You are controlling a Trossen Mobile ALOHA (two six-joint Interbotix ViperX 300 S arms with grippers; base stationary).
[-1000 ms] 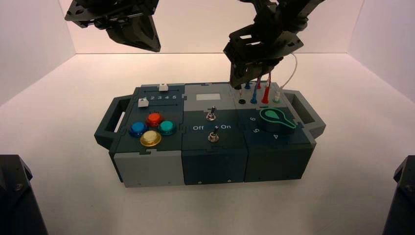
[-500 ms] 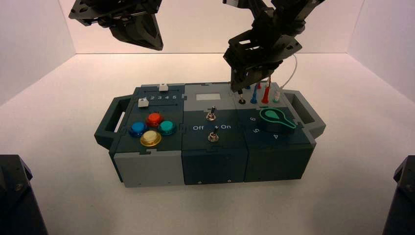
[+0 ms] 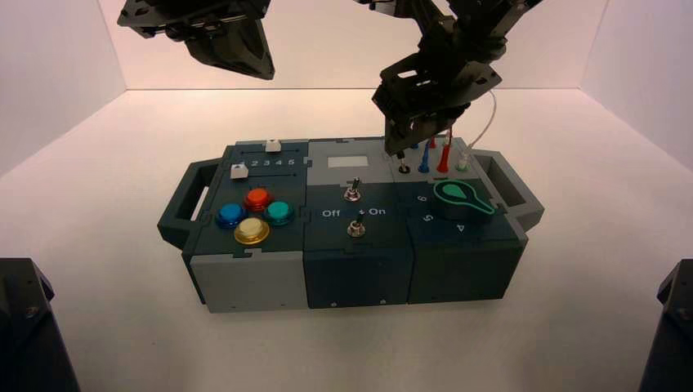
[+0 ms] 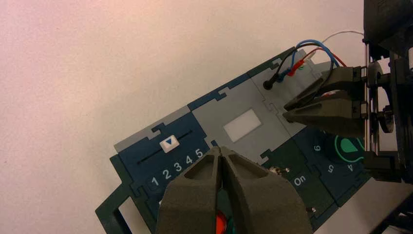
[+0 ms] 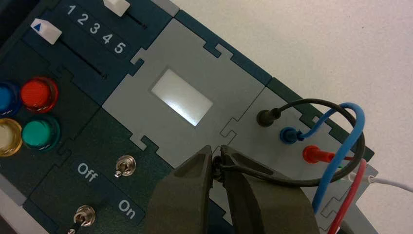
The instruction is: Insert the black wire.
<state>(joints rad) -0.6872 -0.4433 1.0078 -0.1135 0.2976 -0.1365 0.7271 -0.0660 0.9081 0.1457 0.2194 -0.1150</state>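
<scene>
- Pale desk (image 3: 346, 351) spread below both pincers, with light walls (image 3: 327, 41) behind.
- On the desk, beneath the right pincer (image 5: 217, 152): the box (image 3: 359, 273).
- Right pincer nearly closed, gripping the loose plug (image 5: 217, 171) of the black wire (image 5: 359, 146) between the fingertips; close over the black socket (image 3: 404, 170); cannot tell how far in.
- Beyond the right pincer, the black wire's other end plugged into the box, with a loop curving back to the grip.
- Right of the right pincer: blue wire (image 5: 360, 119), red wire (image 5: 354, 187), white wire (image 5: 394, 184).
- Nearer and rightward: round green-marked knob (image 3: 462, 202).
- Left of the right pincer: left pincer (image 4: 218, 148), raised, tips together, holding nothing.
</scene>
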